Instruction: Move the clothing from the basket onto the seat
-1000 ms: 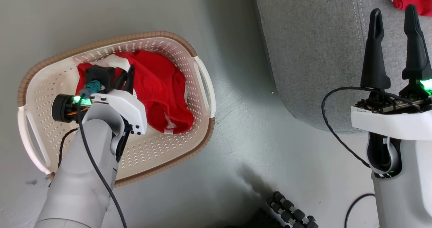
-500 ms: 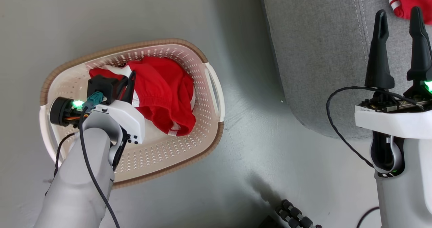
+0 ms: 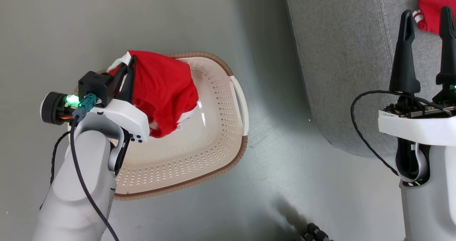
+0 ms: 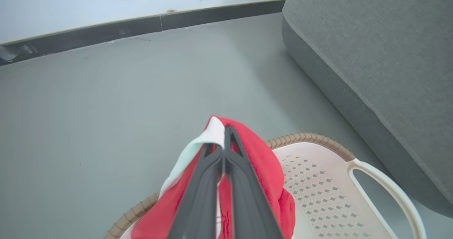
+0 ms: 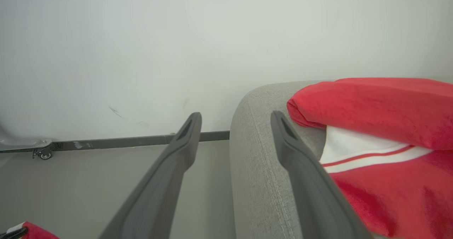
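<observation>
Grey floor (image 3: pixel 285 162) bears the basket (image 3: pixel 213 134) at nine o'clock, left tool (image 3: pixel 131 64) clamping a red garment (image 3: pixel 162 87) over it, right tool (image 3: pixel 427 12) spread wide.

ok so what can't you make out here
- Head view: from above, whether the held red garment clears the basket floor.
- Head view: the left forearm hides the basket's near-left rim.
- Left wrist view: the left gripper and bottom edge hide most of that garment.
- Head, right wrist views: the second garment on the seat is cut by the edge.
</observation>
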Motion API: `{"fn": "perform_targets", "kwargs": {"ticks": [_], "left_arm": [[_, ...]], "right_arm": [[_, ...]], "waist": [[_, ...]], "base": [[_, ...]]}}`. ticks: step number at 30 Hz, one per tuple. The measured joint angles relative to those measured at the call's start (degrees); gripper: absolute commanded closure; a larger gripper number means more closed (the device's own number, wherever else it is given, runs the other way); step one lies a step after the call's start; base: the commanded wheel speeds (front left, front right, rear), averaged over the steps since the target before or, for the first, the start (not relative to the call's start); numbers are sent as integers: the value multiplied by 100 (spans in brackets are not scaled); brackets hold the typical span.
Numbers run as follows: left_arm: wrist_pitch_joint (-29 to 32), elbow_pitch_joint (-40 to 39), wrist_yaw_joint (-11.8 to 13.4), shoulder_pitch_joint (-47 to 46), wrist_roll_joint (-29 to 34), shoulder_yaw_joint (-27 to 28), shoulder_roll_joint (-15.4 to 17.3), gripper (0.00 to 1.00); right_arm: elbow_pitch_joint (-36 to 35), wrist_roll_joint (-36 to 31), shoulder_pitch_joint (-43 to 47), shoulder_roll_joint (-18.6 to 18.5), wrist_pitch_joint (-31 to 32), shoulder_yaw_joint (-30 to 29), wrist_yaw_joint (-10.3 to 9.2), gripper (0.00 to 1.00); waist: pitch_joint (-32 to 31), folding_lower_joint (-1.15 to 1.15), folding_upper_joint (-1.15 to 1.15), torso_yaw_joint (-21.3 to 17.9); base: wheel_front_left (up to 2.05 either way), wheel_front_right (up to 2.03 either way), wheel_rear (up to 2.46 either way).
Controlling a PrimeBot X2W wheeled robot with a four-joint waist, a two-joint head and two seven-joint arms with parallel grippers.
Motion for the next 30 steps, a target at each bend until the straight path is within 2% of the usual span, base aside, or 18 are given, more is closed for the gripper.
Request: {"fn": "perform_targets", "kwargs": {"ticks": [14,30], "left_arm": [[-14,-1600,224,477,180,121,80,100],[-47,-2736,353,1062,214,245,83,100]], "right_arm": [[32,-379,-116,-13,0,5,-1,0],[182,-666,-103,-29,-1,38,-1,0]], "waist": [[-575,0,0,393],[-1417,0,0,811]], "base": [[0,0,0],[0,0,0]]}}
